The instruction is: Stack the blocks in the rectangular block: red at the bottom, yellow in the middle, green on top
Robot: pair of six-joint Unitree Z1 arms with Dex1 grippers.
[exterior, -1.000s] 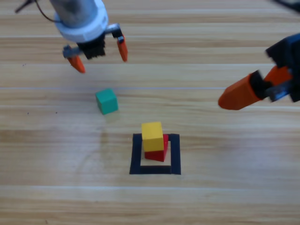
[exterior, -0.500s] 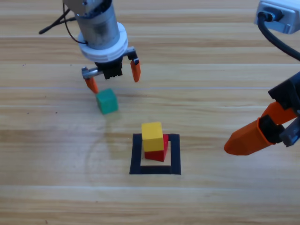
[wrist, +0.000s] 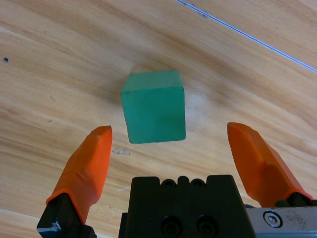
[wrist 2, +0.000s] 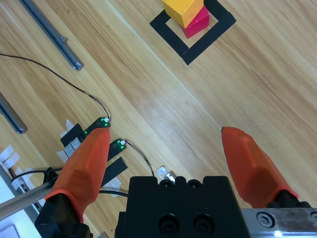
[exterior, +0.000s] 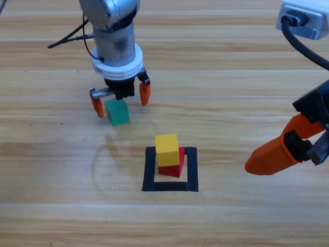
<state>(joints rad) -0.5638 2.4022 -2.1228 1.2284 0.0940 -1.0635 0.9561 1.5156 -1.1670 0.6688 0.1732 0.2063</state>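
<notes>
The teal-green cube (exterior: 118, 111) (wrist: 154, 107) rests on the wood left of the black tape outline (exterior: 170, 185). Directly above it hangs my left gripper (exterior: 120, 99) (wrist: 171, 144), open, one orange jaw on either side of the cube and neither touching it. Inside the outline, the yellow cube (exterior: 167, 149) (wrist 2: 183, 9) sits on the red cube (exterior: 175, 165) (wrist 2: 198, 24), shifted a little toward the left. Far to the right, my right gripper (exterior: 272, 154) (wrist 2: 168, 148) is open and holds nothing.
A black cable (exterior: 72, 38) trails from the left arm across the back of the table. In the right wrist view, cables, a small board with green lights (wrist 2: 99, 123) and metal rails (wrist 2: 49, 32) lie on the table top.
The left gripper has come down and forward from the back of the table until its open jaws straddle the green cube. The right gripper drew lower and rightward, then held.
</notes>
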